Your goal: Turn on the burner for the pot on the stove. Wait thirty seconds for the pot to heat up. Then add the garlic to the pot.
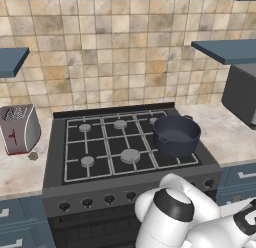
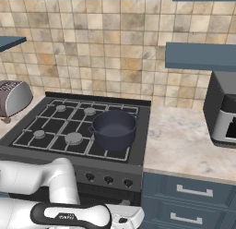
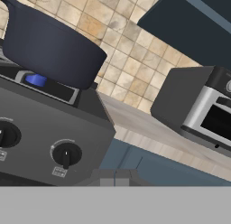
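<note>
**Pot on the front right burner, flame lit, gripper down by the knobs**

The pot (image 1: 176, 136) sits on the stove (image 1: 131, 147) at the front right burner. In the hand view it looms at about 10 o'clock, with a small blue flame (image 3: 36, 80) showing under its base. The gripper itself is below the stove's front edge, looking up at the knob panel; its fingers are closed together with nothing between them. The nearest knob (image 3: 66, 154) is at roughly 8 o'clock in that view, another one cut off by the left edge.

The garlic (image 1: 33, 155) lies on the counter (image 1: 22, 169) left of the stove, just in front of the silver toaster (image 1: 18, 128), well apart from the pot with the whole cooktop between them.

On the right-hand counter stands a dark oven-like appliance (image 2: 223, 112), partly cut off by the frame. The fingertips are hard to make out in the hand view.
</note>
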